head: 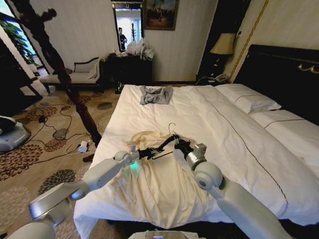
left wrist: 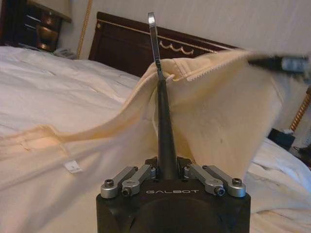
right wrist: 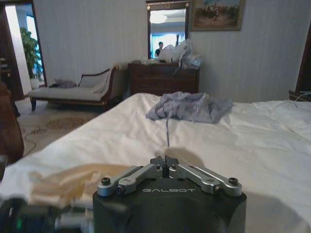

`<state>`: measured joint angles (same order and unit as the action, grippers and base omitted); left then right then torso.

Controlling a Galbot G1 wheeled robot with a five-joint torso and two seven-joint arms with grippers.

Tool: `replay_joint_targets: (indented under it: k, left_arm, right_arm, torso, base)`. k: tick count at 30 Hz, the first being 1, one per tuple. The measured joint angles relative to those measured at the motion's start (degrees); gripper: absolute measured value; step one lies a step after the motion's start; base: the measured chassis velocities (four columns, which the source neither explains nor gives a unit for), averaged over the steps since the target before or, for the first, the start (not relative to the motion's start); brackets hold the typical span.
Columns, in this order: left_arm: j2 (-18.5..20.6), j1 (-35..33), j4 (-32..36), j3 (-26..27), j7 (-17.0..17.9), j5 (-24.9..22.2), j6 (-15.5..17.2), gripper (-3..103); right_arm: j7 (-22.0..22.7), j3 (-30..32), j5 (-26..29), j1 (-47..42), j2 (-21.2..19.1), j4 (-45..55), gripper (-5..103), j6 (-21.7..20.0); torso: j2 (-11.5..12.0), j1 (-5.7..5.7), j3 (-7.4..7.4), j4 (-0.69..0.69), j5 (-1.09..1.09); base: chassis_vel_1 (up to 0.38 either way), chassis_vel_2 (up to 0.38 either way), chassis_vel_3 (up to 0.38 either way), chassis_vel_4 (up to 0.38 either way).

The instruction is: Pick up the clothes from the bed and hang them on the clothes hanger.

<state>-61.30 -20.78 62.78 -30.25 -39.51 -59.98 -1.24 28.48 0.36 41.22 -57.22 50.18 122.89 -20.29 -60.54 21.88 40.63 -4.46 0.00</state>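
Note:
The cream shirt (head: pixel 159 186) lies spread over the bed's (head: pixel 224 124) near corner, its collar (head: pixel 144 135) toward the bed's far end. Just above it hangs the black clothes hanger (head: pixel 164 144), with only my left gripper on it. My left gripper (head: pixel 145 152) is shut on one hanger arm (left wrist: pixel 165 126), and shirt fabric (left wrist: pixel 218 107) drapes over that arm's far end. My right gripper (head: pixel 180 145) is shut on the shirt's edge; the thin wire hook (right wrist: pixel 167 133) rises beyond its closed fingers. The hook's curl (head: pixel 172 127) stands up above the shirt. A fold of the shirt (right wrist: pixel 68 179) lies beside my right gripper (right wrist: pixel 166 166).
A small grey garment (head: pixel 155 94) lies at the bed's far end. White pillows (head: pixel 249 97) and the black headboard (head: pixel 284 69) are on the right. The dark wooden coat stand (head: pixel 65 74) rises off the bed's left side, over cables (head: pixel 60 134) on the carpet.

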Motion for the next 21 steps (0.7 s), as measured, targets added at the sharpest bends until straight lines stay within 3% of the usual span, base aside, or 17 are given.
replay_joint_targets:
  k: [12,16,21]
  left_arm:
    - [-0.94,0.04,-0.84,1.94,0.67,0.0,-0.94,19]
    - [-1.37,0.46,-0.84,2.41,1.28,0.07,-1.35,19]
    - [-1.67,0.61,-0.72,2.54,1.42,0.1,-1.71,19]
  right_arm:
    - [-5.52,-1.48,-8.19,-6.59,-0.44,1.09,-3,0.36]
    - [-5.73,-3.14,-8.7,-6.23,0.02,0.58,18,0.16]
    - [-5.7,-3.73,-8.07,-4.82,-0.41,1.44,33,-0.47]
  torso:
    - [0.0,0.0,0.0,0.0,-0.01]
    - [0.0,0.0,0.0,0.0,0.0]
    - [0.0,0.0,0.0,0.01,-0.01]
  base:
    - [0.0,0.0,0.0,0.0]
    - [0.0,0.0,0.0,0.0]
    - [0.0,0.0,0.0,0.0]
